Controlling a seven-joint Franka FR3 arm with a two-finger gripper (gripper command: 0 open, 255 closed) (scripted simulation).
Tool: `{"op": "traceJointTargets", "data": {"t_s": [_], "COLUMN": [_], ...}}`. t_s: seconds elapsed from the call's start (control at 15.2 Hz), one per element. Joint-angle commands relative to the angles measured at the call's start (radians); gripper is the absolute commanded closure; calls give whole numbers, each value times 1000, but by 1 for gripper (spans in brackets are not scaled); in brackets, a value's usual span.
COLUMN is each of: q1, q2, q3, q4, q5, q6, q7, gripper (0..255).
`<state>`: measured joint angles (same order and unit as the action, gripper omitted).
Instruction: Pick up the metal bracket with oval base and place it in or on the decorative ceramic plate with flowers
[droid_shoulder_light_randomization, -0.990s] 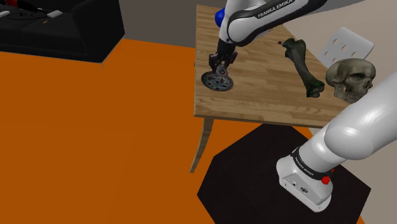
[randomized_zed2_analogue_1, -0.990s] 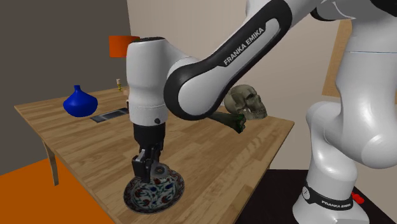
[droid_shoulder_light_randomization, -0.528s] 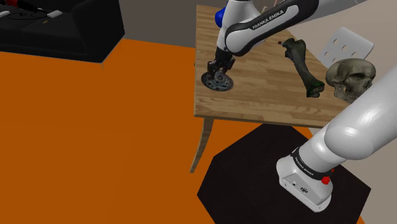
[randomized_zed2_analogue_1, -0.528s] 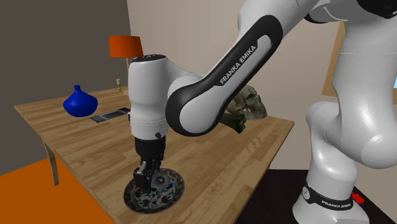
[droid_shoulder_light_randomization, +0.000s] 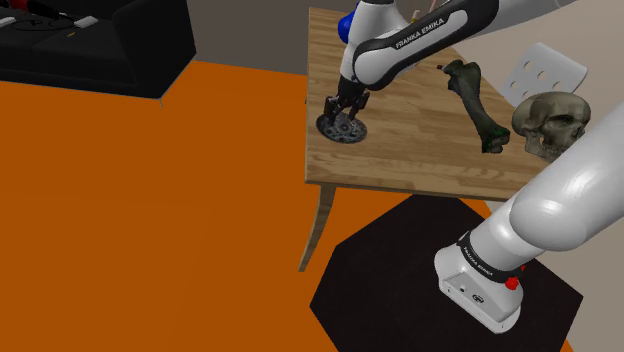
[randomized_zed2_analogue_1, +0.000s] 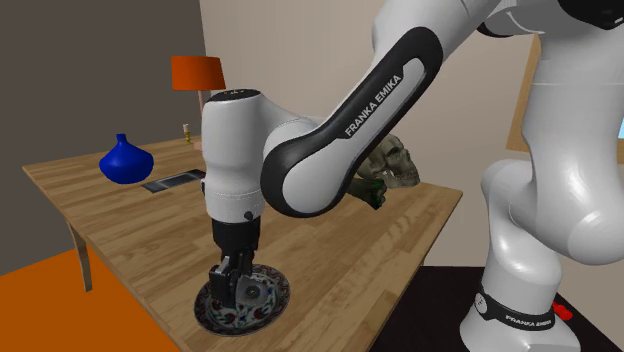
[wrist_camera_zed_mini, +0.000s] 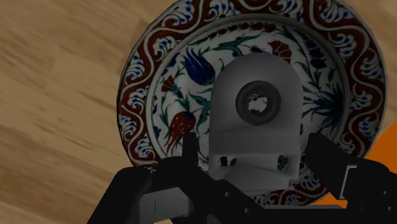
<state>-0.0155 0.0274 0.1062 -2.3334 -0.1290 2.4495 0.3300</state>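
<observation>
- Our chief risk is lifting away while the grey bracket is not fully freed: it would likely rise with us or topple toward the rim.
- The flowered plate lies near the edge of the wooden table, so a sideways nudge could push it off.
- The bracket sits at the plate's painted centre, seemingly resting there, under the gripper.
- We cannot tell whether the gripper clamps the bracket or stands free.
- The arm arches over the table, its wrist pointing straight down, low over the plate.
</observation>
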Motion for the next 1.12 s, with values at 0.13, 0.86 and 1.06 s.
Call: {"op": "traceJointTargets", "data": {"t_s": [0.13,0.86,1.06], "q1": [0,5,5], "q2": [0,-91,-91], "q3": [0,5,5], "q4": [0,34,34], "q5": [0,28,28], "q6": [0,-124,-124], "q7": [0,-19,-19], "gripper": [0,0,0]}}
